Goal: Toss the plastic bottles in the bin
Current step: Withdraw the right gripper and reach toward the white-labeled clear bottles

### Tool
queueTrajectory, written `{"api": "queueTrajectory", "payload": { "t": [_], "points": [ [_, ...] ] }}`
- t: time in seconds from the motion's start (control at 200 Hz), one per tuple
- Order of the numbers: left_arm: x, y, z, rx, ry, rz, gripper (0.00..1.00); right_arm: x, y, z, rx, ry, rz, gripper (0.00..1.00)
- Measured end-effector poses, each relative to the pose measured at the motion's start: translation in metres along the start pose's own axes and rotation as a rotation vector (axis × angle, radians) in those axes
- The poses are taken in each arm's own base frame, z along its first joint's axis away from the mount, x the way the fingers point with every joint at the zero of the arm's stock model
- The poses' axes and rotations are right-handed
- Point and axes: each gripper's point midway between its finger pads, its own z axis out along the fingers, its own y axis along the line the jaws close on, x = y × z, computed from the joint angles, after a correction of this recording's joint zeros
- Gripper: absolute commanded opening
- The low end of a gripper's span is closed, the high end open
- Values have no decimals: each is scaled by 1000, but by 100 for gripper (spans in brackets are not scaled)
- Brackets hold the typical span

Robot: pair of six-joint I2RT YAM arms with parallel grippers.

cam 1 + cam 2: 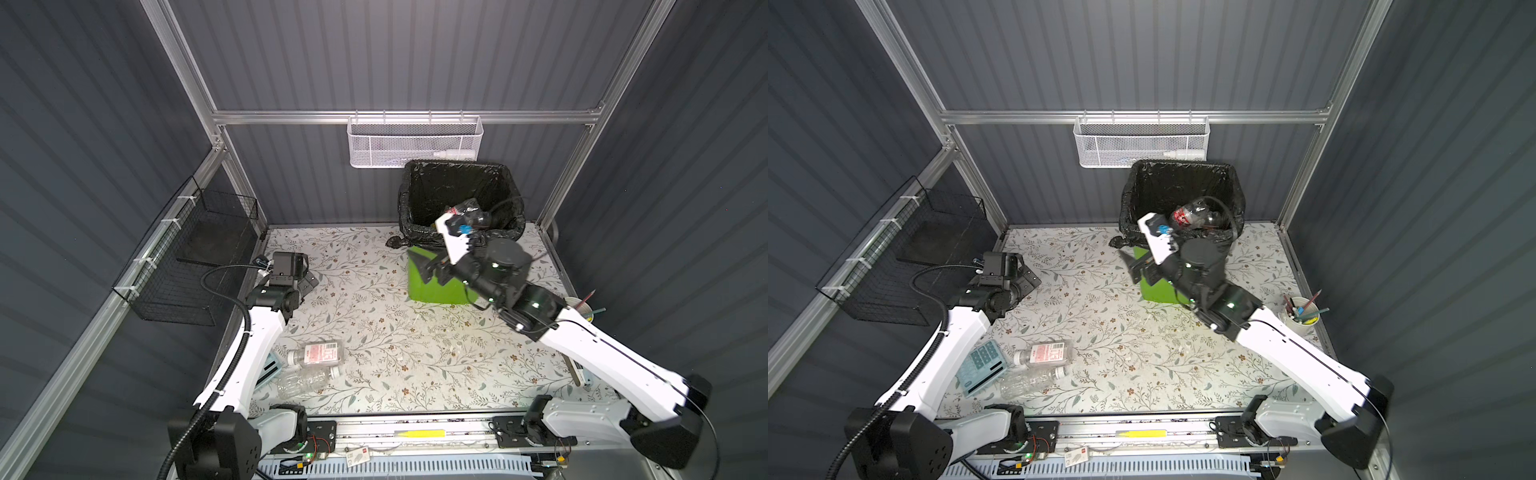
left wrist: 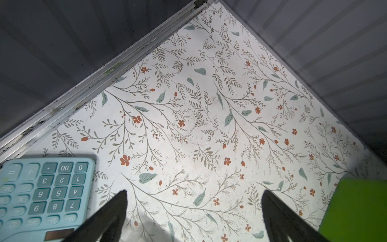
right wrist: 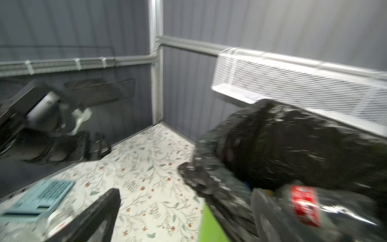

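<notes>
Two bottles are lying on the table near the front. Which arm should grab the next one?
Right. The labelled bottle and clear bottle lie on the left arm's side, but the right gripper is open and empty and already on the move.

Black-lined green bin [image 1: 1156, 289] stood at the back, clear red-labelled bottle [image 1: 1196, 216] lying inside it, clear labelled bottle [image 1: 1044, 353] and clear plain bottle [image 1: 1034, 380] laid side by side at front left.
</notes>
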Motion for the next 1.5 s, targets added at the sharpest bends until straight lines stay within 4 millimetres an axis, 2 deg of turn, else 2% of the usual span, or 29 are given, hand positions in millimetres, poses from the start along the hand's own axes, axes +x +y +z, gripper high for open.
{"api": "queueTrajectory", "payload": {
  "t": [0.145,0.28,0.425,0.565,0.761,0.976,1.181,1.316,1.501],
  "points": [
    [-15,18,5,-36,-19,-11,100,58,83,55,-209,169,-67,99],
    [-30,34,9,-55,-35,-31,100,117,148,80,-377,317,-135,99],
    [-33,34,10,-33,-26,-14,100,166,198,97,-507,436,-191,99],
    [-32,33,10,-15,-12,-6,100,203,230,111,-580,519,-247,99],
    [-35,25,11,28,-18,-5,100,246,250,120,-634,613,-284,98],
    [-36,21,11,47,-16,-2,100,274,258,130,-656,669,-309,95],
    [-36,21,11,50,-17,-1,100,294,261,128,-676,717,-330,92],
    [-36,21,11,50,-18,-1,100,300,262,127,-687,737,-344,90],
    [-36,21,11,51,-18,0,100,308,265,132,-696,753,-358,78]
  ]
}}
